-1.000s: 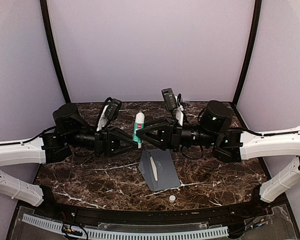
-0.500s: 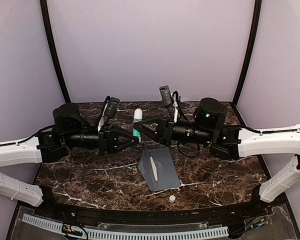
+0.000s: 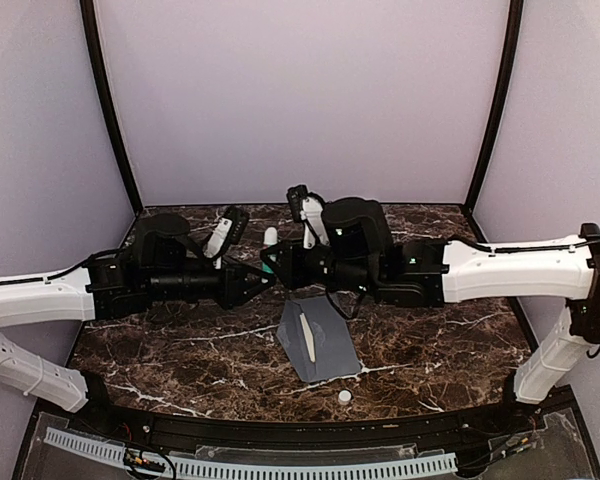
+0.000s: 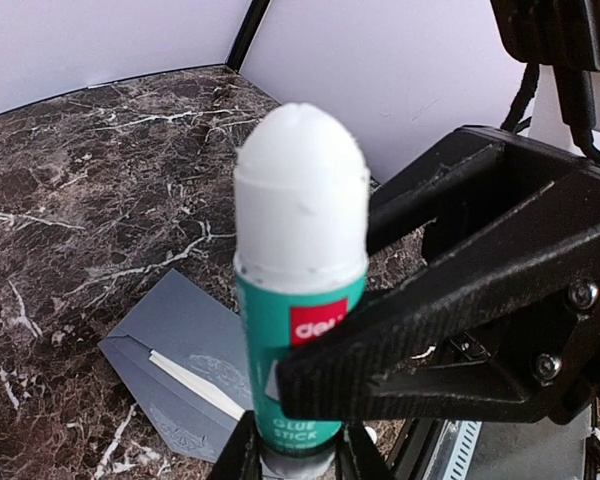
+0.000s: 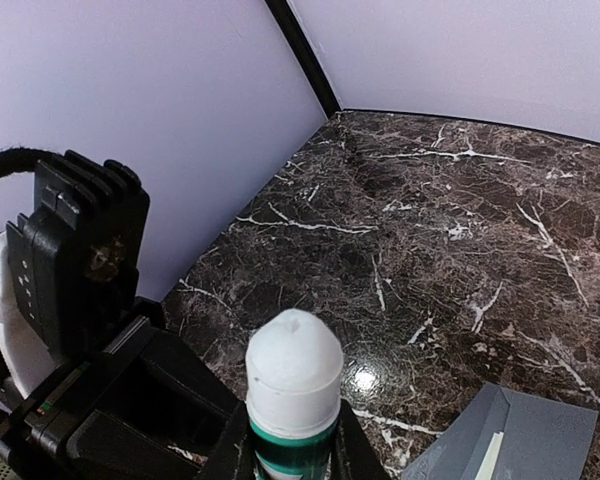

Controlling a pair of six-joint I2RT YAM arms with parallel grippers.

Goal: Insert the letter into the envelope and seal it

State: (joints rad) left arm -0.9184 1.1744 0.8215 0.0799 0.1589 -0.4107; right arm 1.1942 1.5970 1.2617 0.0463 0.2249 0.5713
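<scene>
The left arm (image 3: pixel 40 300) reaches level from the left edge toward mid-frame. Its left fingers (image 4: pixel 242 452) are closed narrowly on the base of an upright glue stick (image 3: pixel 270 240), which is capped with its white tip up. From the right edge, the right arm (image 3: pixel 510 270) stretches across to meet it. The right fingers (image 5: pixel 345 452) are pinched on the same stick's teal body. Below the two, at lower centre of the tabletop (image 3: pixel 160 360), the envelope (image 3: pixel 325 345) lies flat. Only a narrow cream strip of the letter (image 3: pixel 306 335) shows at its opening. A small white cap (image 3: pixel 345 397) sits near its lower right corner.
</scene>
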